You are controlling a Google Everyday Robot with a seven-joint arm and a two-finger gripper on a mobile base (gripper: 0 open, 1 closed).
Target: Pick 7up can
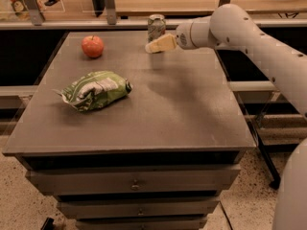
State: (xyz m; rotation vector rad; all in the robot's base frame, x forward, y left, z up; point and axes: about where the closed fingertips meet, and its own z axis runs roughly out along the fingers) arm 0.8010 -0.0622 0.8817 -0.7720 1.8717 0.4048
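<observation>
My hand [154, 46] hung low over the far part of the table [187, 114], reaching in from the right on a nearly level arm, its pale tip pointing left. I could not tell how far open it was. It seemed to have hold of nothing.

The 7up can [156, 27] stood upright just beyond the tip, close to the table's back edge and right in front of the rail behind it. From this angle my hand overlapped the can's lower part, so I could not tell whether the two were touching or merely close. I judged the can was not yet inside my grasp.

Well to the left sat the red apple [92, 46], and nearer the front, also on the left, lay the green and white snack bag [95, 90]. Both were well apart from my hand and out of the way.

The risk, as I saw it, lay in the can itself. It was light and upright, with little room behind it. If I closed in off-centre or too low, the tip would likely nudge it rather than bracket it. It could then tip over, roll, or slide back against the rail. Closing before the can sat squarely inside my hand might squeeze it out sideways.
</observation>
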